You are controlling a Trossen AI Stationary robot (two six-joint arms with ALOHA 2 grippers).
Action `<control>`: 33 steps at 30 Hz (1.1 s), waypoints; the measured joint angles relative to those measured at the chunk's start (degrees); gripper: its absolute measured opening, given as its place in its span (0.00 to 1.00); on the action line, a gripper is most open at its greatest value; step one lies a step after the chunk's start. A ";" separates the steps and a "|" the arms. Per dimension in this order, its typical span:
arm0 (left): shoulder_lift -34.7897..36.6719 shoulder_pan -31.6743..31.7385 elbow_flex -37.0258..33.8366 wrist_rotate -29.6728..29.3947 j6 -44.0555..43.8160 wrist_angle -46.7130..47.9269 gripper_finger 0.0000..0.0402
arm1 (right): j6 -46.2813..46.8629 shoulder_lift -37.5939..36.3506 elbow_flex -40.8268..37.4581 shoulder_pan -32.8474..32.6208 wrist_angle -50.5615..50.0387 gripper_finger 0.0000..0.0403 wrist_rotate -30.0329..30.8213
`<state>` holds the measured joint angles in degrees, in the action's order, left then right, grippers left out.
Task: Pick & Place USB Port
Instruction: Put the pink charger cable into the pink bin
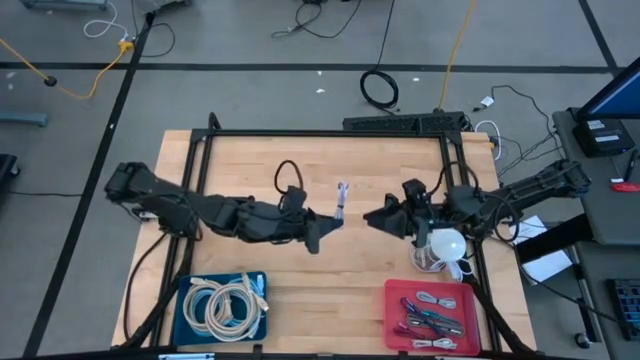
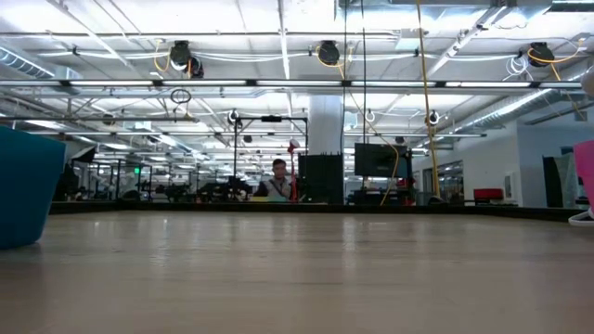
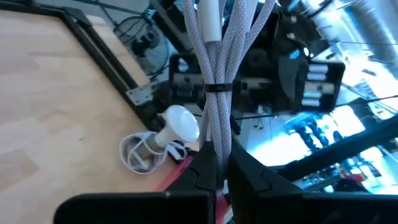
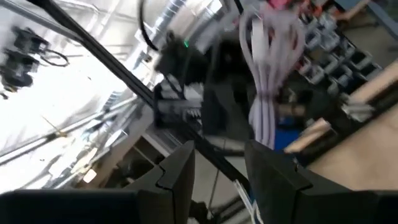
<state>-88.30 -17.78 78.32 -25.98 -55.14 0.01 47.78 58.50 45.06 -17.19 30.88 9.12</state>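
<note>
A bundled pale lavender braided USB cable (image 1: 341, 200), tied around its middle with a black band (image 3: 217, 87), is held above the middle of the table by my left gripper (image 1: 328, 224), which is shut on it. My right gripper (image 1: 372, 218) hovers just to the cable's right. Its fingers are open and point at the bundle (image 4: 267, 81) without touching it. The low view shows neither arm nor cable. My left gripper pinches the bundle's lower end (image 3: 214, 152) between its two fingers, with several strands together. The bundle runs on past the fingertips, and its white connector (image 3: 211, 18) is at the free end. It is lifted clear of the table.
A blue tray (image 1: 190, 318) with coiled cables sits at the near left. A red tray (image 1: 395, 300) with cable bundles sits at the near right. A white bulb-shaped object with a white cord coiled around its base stands just beyond the red tray, under my right arm. A black frame edges the table.
</note>
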 joint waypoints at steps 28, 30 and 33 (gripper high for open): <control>-9.69 2.34 7.00 11.87 0.27 -10.06 0.03 | -1.82 0.95 0.02 1.35 0.08 0.33 -0.45; -11.31 2.67 9.28 12.54 0.26 -9.19 0.03 | -2.17 0.95 0.02 1.33 0.55 0.33 -0.79; -11.96 2.85 10.81 13.71 0.60 -6.29 0.03 | -2.35 0.96 0.02 1.33 0.67 0.32 -0.46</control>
<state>-100.27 -14.92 89.13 -12.27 -54.54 -6.28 45.43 59.46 45.08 -15.86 31.55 8.67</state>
